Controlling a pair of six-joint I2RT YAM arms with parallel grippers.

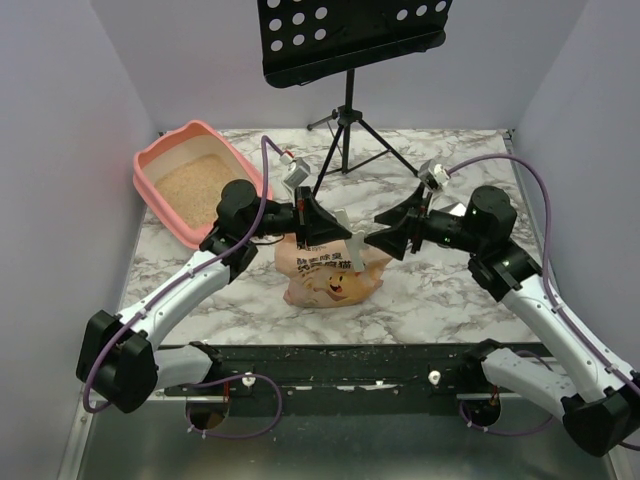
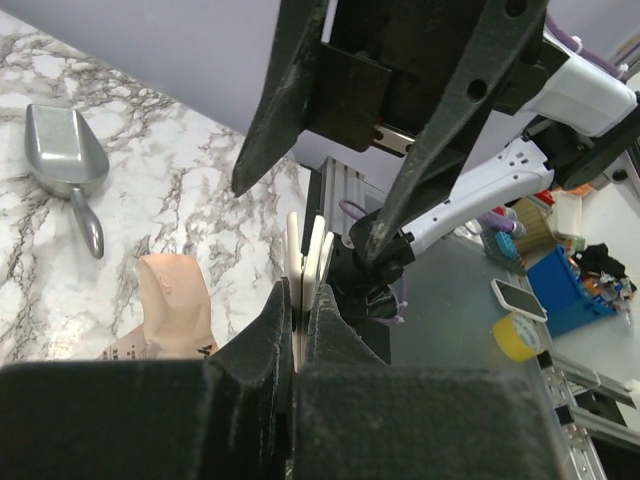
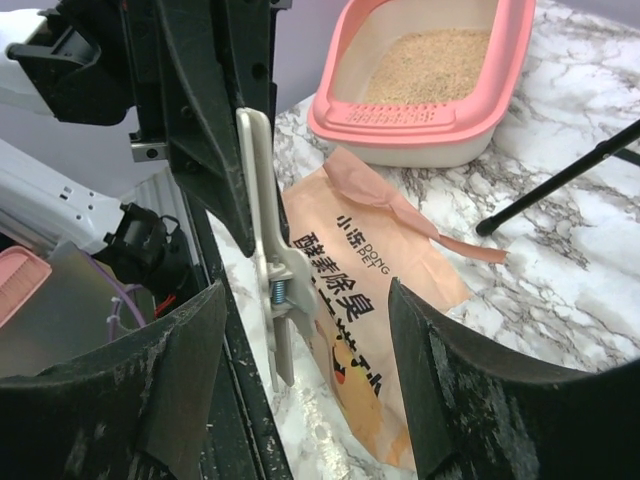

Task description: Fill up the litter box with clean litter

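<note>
1. Closest to the lens are my left tool's fingers (image 2: 270,330), pressed together on a white spring clip (image 3: 262,200), which they hold upright above the bag (image 1: 325,280).
2. My right tool (image 3: 305,300) faces that clip from the other side, jaws apart and holding nothing.
3. The litter box (image 1: 143,165) sits at the far left of the worktop (image 1: 450,300), beyond the bag. Its grate end faces the bag, and its long axis seems to slant away toward the far left corner.
4. Clean litter (image 1: 195,190) covers its floor.
5. My left arm is much nearer the box, but its tool is taken up with the clip, so I judge the bag must travel leftward.
6. A metal scoop (image 2: 65,150) lies on the worktop, and a music stand (image 1: 345,130) rises behind the bag. The left arm itself lies across the path to the box.
</note>
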